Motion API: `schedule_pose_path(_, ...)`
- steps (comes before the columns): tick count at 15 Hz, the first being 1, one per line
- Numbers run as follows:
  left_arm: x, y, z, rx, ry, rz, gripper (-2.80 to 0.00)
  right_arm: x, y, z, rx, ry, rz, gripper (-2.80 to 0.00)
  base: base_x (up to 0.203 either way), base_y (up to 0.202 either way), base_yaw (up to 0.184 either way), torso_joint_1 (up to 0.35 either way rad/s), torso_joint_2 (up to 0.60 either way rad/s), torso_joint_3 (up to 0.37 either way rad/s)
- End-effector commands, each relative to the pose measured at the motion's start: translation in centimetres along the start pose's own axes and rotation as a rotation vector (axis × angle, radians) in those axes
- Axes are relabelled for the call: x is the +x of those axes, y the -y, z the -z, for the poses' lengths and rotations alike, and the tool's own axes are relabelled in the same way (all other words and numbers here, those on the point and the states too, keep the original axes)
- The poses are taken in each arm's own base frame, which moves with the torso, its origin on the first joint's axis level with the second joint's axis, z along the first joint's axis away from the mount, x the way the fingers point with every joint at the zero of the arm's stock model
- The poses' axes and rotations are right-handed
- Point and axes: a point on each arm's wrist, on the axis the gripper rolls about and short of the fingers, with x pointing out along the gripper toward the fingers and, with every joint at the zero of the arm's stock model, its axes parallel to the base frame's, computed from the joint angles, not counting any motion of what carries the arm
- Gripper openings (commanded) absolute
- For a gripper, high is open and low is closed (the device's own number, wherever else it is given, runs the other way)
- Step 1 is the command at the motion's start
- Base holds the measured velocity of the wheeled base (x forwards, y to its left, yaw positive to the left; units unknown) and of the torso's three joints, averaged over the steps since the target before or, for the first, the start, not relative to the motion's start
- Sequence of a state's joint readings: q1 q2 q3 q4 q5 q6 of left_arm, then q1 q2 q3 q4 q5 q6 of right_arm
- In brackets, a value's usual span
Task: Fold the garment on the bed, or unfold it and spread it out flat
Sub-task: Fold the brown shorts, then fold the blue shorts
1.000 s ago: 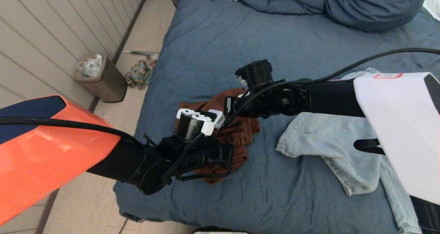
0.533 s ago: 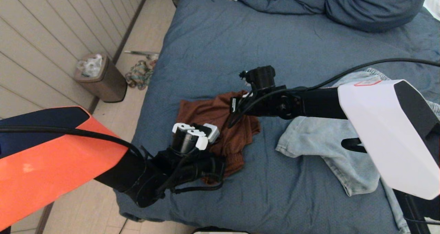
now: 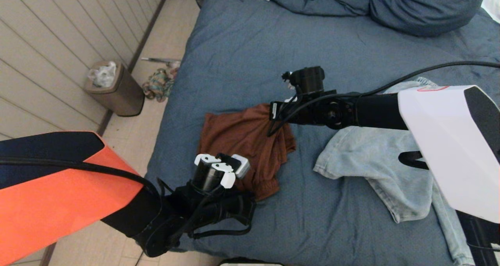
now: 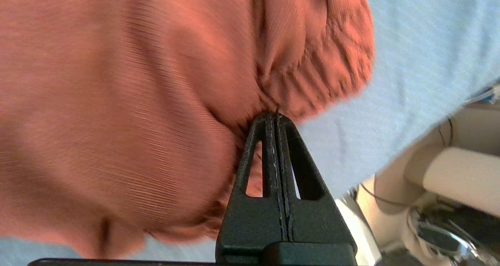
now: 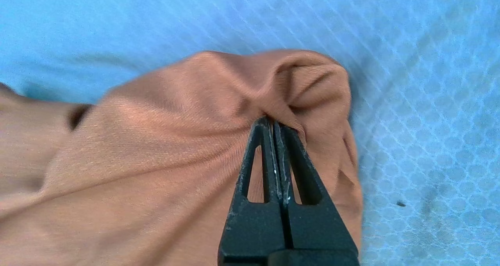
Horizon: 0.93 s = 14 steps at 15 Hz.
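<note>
The rust-brown ribbed knit garment lies near the left front edge of the wide bed with the slate-blue cover, partly opened out, with a pale grey-blue garment just beside it toward the right. The left gripper has its fingers pressed together, pinching a gathered, elastic-looking hem at the garment's near edge. The right gripper likewise has its fingers pressed together on a bunched fold at the garment's far right corner. The step in hand is judged to be the spreading stage: two opposite edges are held and the cloth between them is drawn into a flatter panel. The next move calls for drawing the two held points apart until the wrinkles clear, lowering the cloth onto the cover, and only then releasing. Excess pull risks dragging the cover or slipping a pinch.
</note>
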<state>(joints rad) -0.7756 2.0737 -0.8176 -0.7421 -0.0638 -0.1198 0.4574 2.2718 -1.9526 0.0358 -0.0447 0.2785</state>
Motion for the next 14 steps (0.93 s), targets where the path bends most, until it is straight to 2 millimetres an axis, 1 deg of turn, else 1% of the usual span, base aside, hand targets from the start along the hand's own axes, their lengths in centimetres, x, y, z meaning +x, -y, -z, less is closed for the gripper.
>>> schedule_pose_path(1,-1.9,1.3,-1.1,0.014,0.049,0.032,-2.8,-1.8,-0.6,-1.5,0.004,0.039,-0.017,-2.8,0.0,0.0,0.0,0.0,0.0,0.0)
schedule_pose_path(3,-4.1,2.4,-2.4,0.026,0.098,0.06,-2.8,-3.7,-0.9,-3.0,0.008,0.074,-0.027,-2.8,0.0,0.0,0.0,0.0,0.0,0.0)
schedule_pose_path(4,-5.5,3.0,-3.1,0.033,0.13,0.077,-2.8,-5.0,-1.2,-3.6,0.01,0.088,-0.033,-2.8,0.0,0.0,0.0,0.0,0.0,0.0)
schedule_pose_path(6,-8.5,3.7,-4.5,0.038,0.182,0.081,-2.8,-8.1,-1.7,-5.0,0.012,0.122,-0.05,-2.8,0.0,0.0,0.0,0.0,0.0,0.0)
schedule_pose_path(7,-10.0,3.8,-5.2,0.034,0.203,0.063,-2.8,-10.1,-1.9,-5.7,0.012,0.141,-0.058,-2.8,0.0,0.0,0.0,0.0,0.0,0.0)
schedule_pose_path(8,-11.3,3.8,-5.9,0.011,0.223,0.038,-2.8,-12.0,-1.9,-6.0,0.012,0.149,-0.061,-2.8,0.0,0.0,0.0,0.0,0.0,0.0)
schedule_pose_path(9,-12.0,3.6,-6.2,-0.045,0.227,0.006,-2.8,-13.3,-1.7,-5.7,0.011,0.135,-0.047,-2.8,0.0,0.0,0.0,0.0,0.0,0.0)
schedule_pose_path(11,-12.7,2.5,-6.0,-0.159,0.189,-0.082,-2.8,-15.0,-0.4,-4.2,0.007,0.083,0.024,-2.8,0.0,0.0,0.0,0.0,0.0,0.0)
schedule_pose_path(12,-12.7,2.1,-5.6,-0.208,0.168,-0.103,-2.8,-15.7,0.9,-3.6,0.011,0.065,0.075,-2.8,0.0,0.0,0.0,0.0,0.0,0.0)
schedule_pose_path(14,-12.4,1.7,-4.9,-0.285,0.139,-0.121,-2.8,-16.4,4.7,-3.2,0.036,0.049,0.198,-2.8,0.0,0.0,0.0,0.0,0.0,0.0)
